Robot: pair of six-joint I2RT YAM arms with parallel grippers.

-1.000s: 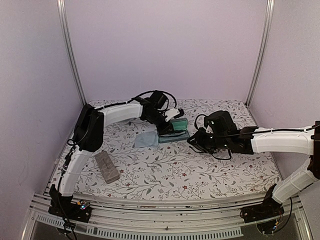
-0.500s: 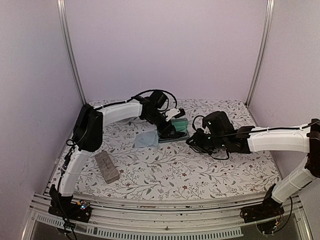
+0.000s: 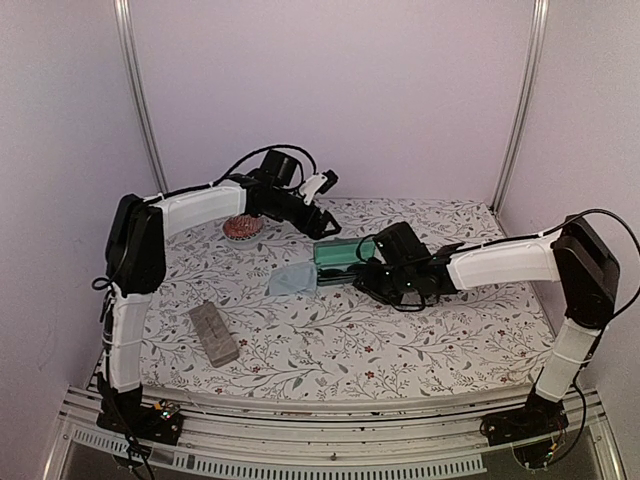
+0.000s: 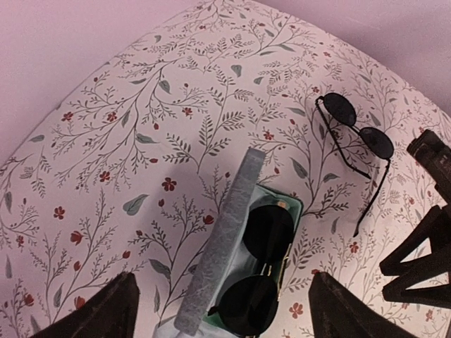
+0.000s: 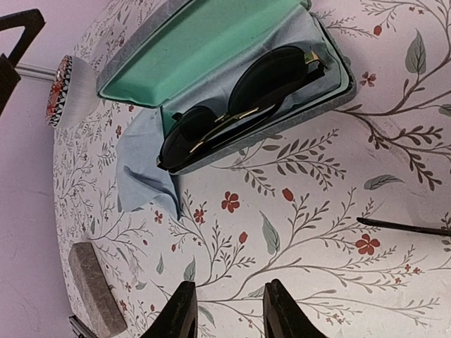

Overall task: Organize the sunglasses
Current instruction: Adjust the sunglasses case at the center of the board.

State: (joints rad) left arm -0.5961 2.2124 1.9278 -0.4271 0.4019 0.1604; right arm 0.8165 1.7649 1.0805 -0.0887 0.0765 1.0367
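1. Pale lilac walls close in a table point(image 3: 330, 350) covered with a flowered cloth; metal posts stand at its far corners.
2. The left gripper point(image 4: 222, 296) hangs above the far half of the table. Its fingers point(image 4: 99, 313) are spread wide and have nothing between them. Only their dark tips show at the bottom of the wrist view.
3. The right gripper point(image 5: 227, 310) is low over the middle of the table. Its fingers point(image 5: 182, 313) stand a narrow gap apart, with bare cloth between them and nothing grasped. Their ends show at the bottom of the right wrist view.
4. There are two pairs of sunglasses. The dark pair point(image 5: 239, 105) lies folded inside the open case point(image 5: 204, 42), lenses side by side. The wire pair point(image 4: 356, 134) lies unfolded on the table, near the case's right end and apart from it.
5. From overhead I cannot make out the wire pair, as the right gripper covers that spot. The right wrist view catches just one thin arm of it.
6. There are two cases. The open one, lined in teal, sits mid-table toward the far edge. The closed case point(image 3: 213, 333), grey, lies near the near left corner.
7. One light blue cloth point(image 5: 144, 165) spills from the open case's left end onto the table, part of it tucked under the dark pair.
8. One small round thing point(image 3: 242, 227), patterned in red, sits toward the far left corner; I cannot tell what it is.
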